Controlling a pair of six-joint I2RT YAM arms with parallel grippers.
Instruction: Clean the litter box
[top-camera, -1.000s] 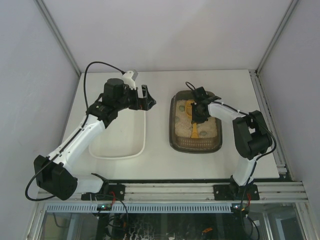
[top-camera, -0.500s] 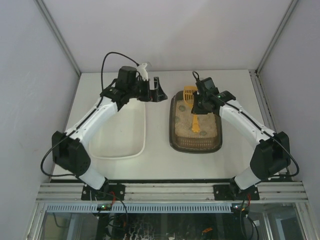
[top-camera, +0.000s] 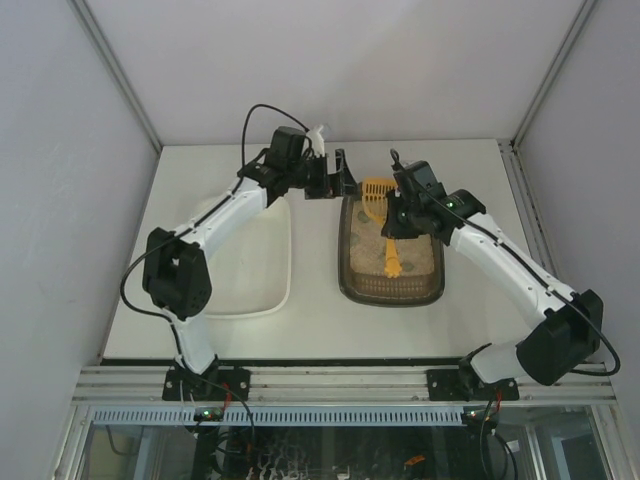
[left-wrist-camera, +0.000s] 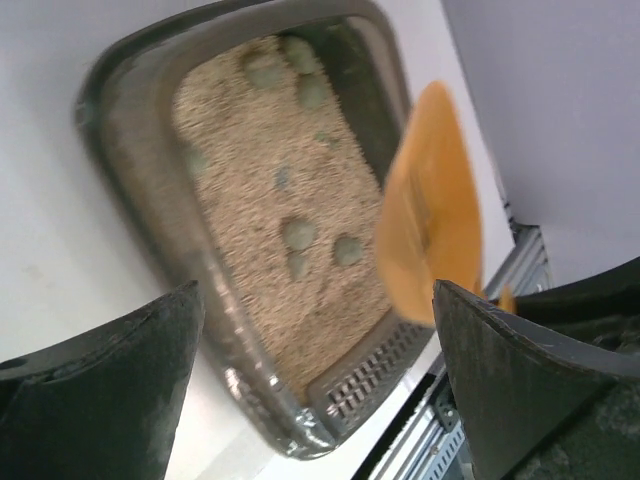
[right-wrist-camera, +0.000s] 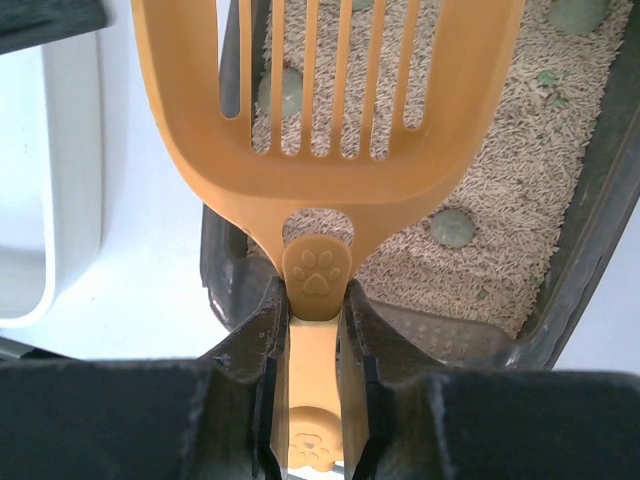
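1. Surface: a white table (top-camera: 320, 330) enclosed by pale walls to the left, right and far side. A metal rail (top-camera: 340, 380) runs along the near edge, where both arm bases are bolted.
2. The litter box (top-camera: 390, 285) lies right of centre on the table. Left of it, and apart from it, lies a white tray (top-camera: 285, 250).
3. The left gripper (top-camera: 345, 178) is held above the gap between the far ends of the two trays. Its fingers are spread fully wide and hold nothing.
4. The right gripper (right-wrist-camera: 312, 325) is above the litter box, clamped tight on the handle of a yellow slotted scoop (top-camera: 375, 192). The scoop head points to the far end of the box.
5. The top view alone shows both arms and both trays together.
6. The left wrist view shows grey-green clumps (left-wrist-camera: 297, 233) scattered through the beige litter, and a slotted grille section at one end of the box. The scoop appears there only as a blurred orange shape.
7. The right wrist view alone confirms the grip: both fingers press the handle just behind a raised paw-print mark (right-wrist-camera: 317, 270). Litter is visible through the scoop slots. The scoop head is clear of the litter.
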